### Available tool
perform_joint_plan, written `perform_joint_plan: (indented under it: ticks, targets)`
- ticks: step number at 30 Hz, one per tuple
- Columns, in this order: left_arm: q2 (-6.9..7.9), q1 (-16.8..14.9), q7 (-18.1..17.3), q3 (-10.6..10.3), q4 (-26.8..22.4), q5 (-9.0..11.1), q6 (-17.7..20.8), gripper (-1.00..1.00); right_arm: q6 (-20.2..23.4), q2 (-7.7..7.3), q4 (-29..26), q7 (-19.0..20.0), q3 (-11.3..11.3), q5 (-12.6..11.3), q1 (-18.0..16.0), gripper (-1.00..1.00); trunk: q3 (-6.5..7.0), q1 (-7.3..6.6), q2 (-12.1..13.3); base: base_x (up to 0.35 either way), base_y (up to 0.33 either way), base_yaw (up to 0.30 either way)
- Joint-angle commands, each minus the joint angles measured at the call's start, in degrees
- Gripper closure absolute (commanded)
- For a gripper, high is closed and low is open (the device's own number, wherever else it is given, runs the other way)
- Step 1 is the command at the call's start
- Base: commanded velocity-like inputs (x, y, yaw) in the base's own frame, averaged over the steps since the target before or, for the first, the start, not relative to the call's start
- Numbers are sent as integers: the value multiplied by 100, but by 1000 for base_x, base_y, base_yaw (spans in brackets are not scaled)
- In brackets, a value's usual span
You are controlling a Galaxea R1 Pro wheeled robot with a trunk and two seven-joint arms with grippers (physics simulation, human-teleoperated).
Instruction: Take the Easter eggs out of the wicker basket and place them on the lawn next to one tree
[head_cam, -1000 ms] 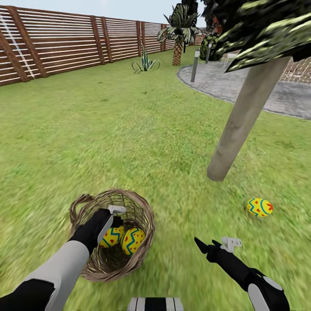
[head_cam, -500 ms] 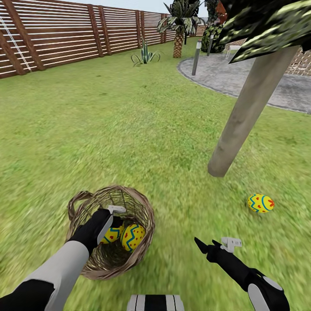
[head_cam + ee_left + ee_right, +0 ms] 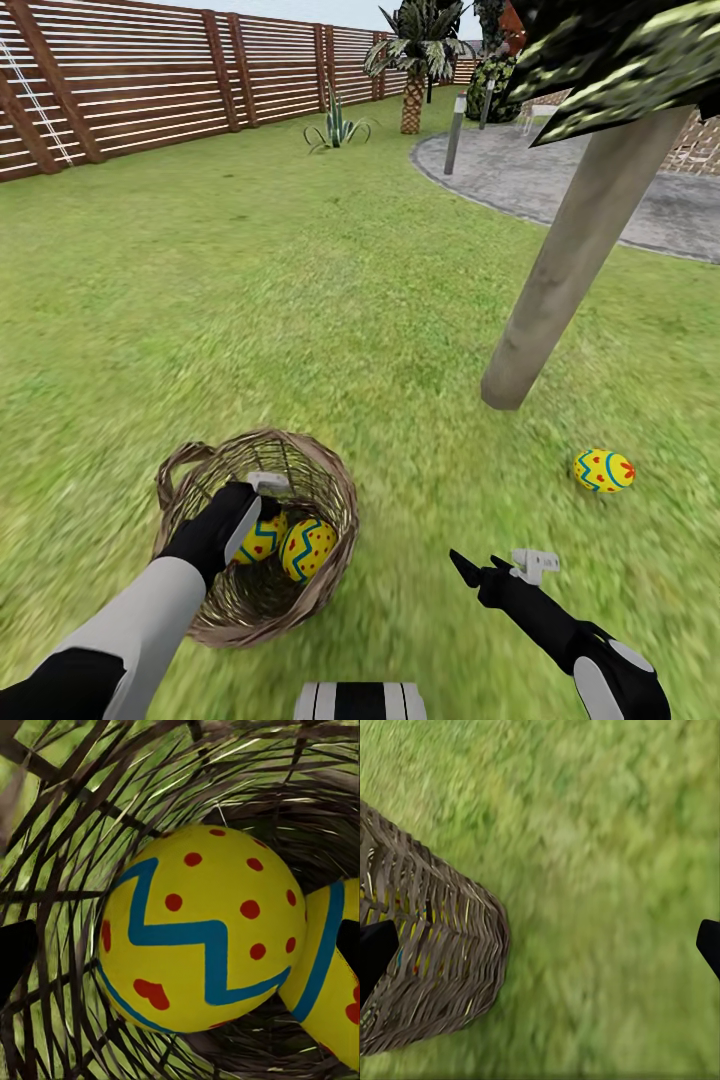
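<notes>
Easter eggs [image 3: 283, 545]: two are left in the wicker basket [image 3: 330, 480], one lies near the tree [image 3: 560, 270]; the spread left claw [image 3: 262, 515] is lowered around one egg, closure being judged next

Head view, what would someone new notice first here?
Probably the bright yellow Easter eggs: two in the wicker basket on the lawn, where the left gripper reaches in, and a third egg on the grass near the tree. The right gripper hovers open over grass.
</notes>
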Motion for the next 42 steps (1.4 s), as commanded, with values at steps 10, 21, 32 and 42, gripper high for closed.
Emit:
perform_joint_plan:
  ticks: [10,21,32,42]
  targets:
    - [3,5,81,-29,-278,64,23,-100,37,1,-4,14,-11,-32,-2,-100,-182,20,-12,0,0,0]
    - [3,5,79,-33,-300,64,24,-100,61,-4,-4,14,-15,-38,-2,-100,-270,30,-18,0,0,0]
    - [3,5,79,-25,-299,64,24,-100,24,-3,-27,14,-16,-47,-2,-100,-337,38,-22,0,0,0]
    - [3,5,73,-25,-301,64,22,-100,13,-2,-89,402,-26,-51,4,-100,-337,38,-22,0,0,0]
